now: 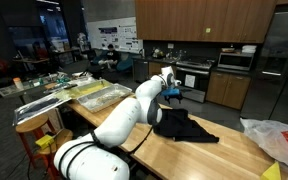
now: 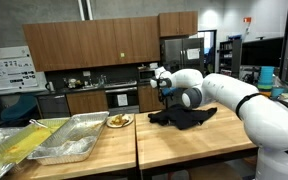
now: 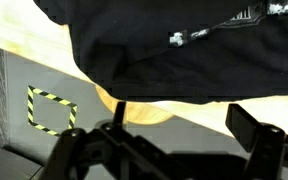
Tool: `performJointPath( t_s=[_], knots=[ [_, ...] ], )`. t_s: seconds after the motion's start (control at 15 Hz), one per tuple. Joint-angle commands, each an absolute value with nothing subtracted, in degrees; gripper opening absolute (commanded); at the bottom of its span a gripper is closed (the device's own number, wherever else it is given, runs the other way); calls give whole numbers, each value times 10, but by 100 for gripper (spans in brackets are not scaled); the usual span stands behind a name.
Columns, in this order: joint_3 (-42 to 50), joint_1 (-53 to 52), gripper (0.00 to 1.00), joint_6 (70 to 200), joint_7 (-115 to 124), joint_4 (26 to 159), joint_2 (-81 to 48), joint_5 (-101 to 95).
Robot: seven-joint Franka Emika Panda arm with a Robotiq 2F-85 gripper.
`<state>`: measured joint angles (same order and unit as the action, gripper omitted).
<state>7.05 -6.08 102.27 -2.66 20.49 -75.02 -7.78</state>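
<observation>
One robot hand (image 2: 164, 92), jaws wide and empty, hovers just above a crumpled black garment (image 2: 184, 116) at the tabletop (image 2: 184, 145) edge, where a careless pinch might drag it overboard.

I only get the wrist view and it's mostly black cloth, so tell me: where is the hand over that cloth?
Observer: The hand hangs open above one end of the black garment, by the edge of the wooden table.
Operator: Anything else on that table?
Observer: A crumpled plastic bag lies farther along, apart from the garment.
Operator: And beside it?
Observer: Foil trays and a plate of food sit on the adjoining table.
</observation>
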Motion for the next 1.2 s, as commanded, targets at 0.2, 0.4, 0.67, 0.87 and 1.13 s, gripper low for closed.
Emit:
performJointPath(
  t_s=[0.2, 0.4, 0.67, 0.87, 1.13],
  knots=[
    [83, -74, 100, 1045, -106, 207, -750, -110],
    [95, -77, 100, 1049, -121, 208, -750, -136],
    [105, -77, 100, 1073, -108, 210, -749, -163],
    [95, -75, 100, 1031, -69, 210, -740, -149],
    [75, -64, 100, 950, 19, 206, -740, -108]
  ],
)
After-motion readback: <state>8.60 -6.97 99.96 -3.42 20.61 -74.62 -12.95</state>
